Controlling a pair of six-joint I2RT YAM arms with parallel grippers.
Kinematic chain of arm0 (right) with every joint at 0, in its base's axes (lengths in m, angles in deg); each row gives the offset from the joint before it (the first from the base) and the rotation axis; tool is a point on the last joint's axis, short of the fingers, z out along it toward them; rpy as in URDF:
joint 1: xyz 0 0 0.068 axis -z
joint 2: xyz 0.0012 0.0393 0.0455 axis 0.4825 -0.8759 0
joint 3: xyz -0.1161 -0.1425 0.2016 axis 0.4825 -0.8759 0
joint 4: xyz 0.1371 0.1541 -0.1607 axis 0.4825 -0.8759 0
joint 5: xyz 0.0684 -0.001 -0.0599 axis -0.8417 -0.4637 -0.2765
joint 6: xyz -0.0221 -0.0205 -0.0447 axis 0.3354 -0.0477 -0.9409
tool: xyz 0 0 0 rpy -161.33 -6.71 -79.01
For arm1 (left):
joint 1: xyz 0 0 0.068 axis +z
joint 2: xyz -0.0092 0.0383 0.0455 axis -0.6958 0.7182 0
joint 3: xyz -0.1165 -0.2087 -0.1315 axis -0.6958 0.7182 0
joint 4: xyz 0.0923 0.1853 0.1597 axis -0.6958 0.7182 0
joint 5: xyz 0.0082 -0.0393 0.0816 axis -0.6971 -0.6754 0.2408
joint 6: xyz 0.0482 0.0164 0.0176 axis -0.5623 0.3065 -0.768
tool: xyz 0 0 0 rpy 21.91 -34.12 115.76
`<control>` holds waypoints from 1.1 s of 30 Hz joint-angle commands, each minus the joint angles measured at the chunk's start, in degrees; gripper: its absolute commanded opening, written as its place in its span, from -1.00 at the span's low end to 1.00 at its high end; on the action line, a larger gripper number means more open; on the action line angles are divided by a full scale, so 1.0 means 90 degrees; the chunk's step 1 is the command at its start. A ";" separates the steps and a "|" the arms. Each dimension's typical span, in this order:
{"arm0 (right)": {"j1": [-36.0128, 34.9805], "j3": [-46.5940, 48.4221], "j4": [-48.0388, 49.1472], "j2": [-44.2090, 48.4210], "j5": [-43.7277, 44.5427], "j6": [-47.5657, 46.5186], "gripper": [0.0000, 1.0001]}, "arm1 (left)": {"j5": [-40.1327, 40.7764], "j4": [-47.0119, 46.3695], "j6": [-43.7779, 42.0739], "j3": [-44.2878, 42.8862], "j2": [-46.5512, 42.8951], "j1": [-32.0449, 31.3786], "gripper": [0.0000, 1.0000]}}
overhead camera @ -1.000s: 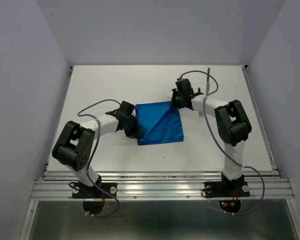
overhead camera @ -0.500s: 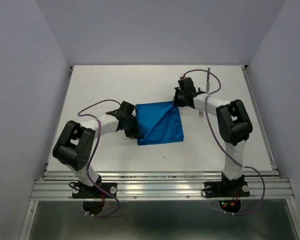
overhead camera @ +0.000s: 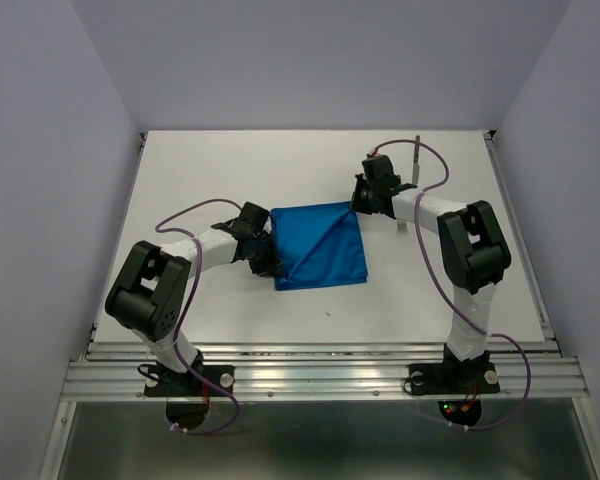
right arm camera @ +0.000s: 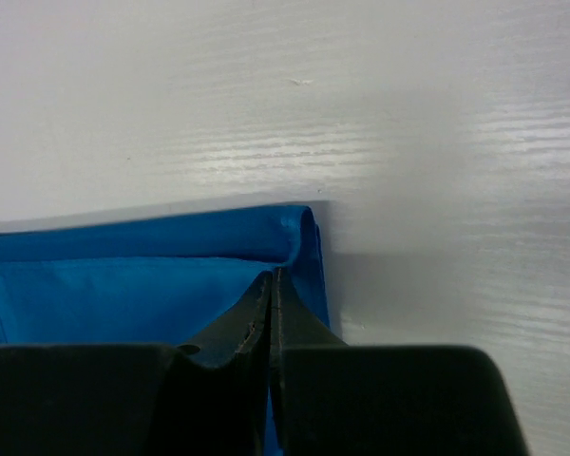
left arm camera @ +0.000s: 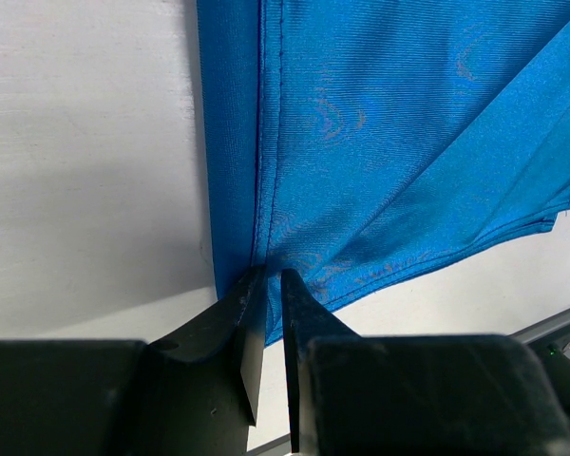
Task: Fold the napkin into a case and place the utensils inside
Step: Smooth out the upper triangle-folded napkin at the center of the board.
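Observation:
The blue napkin (overhead camera: 320, 248) lies flat on the white table, folded, with a diagonal flap across it. My left gripper (overhead camera: 269, 263) is at its near left edge, shut on the hem, as the left wrist view (left arm camera: 271, 275) shows against the napkin (left arm camera: 389, 142). My right gripper (overhead camera: 359, 206) is at the far right corner, shut on the raised, rolled corner of the napkin (right arm camera: 152, 275), with the jaws pressed together in the right wrist view (right arm camera: 273, 275). A slim silver utensil (overhead camera: 417, 152) lies behind the right arm. Fork tines (overhead camera: 402, 228) peek out beside that arm.
The white table (overhead camera: 220, 170) has metal rails along its left and right sides and a rail at its near edge (overhead camera: 320, 375). Purple cables loop over both arms. Grey walls close in the back and sides.
My right gripper has shifted a little to the right and back with the napkin's far right corner, drawing that edge tauter. The left gripper has stayed still.

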State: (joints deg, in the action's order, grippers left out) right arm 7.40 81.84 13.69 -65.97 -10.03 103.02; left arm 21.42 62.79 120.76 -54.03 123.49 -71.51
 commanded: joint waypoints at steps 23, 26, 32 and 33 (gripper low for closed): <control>0.0069 -0.0156 0.0466 0.0305 -0.0112 0.0157 -0.92 | 0.0040 0.0035 -0.0096 -0.0116 -0.0098 -0.0030 -0.54; 0.0069 -0.0077 0.0466 0.0226 -0.0132 0.0147 -0.92 | 0.0031 0.0045 -0.0096 -0.0126 -0.0107 -0.0030 -0.54; 0.0069 0.0059 0.0476 0.0080 -0.0337 0.0167 -0.92 | 0.0031 0.0074 -0.0106 -0.0155 -0.0146 -0.0030 -0.53; 0.0069 0.0069 0.0466 0.0041 -0.0337 0.0167 -0.92 | 0.0031 0.0094 -0.0106 -0.0174 -0.0146 -0.0030 -0.53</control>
State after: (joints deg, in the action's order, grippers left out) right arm 7.57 79.51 15.48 -64.83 -11.54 104.51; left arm 21.42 62.81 120.76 -54.03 123.47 -71.51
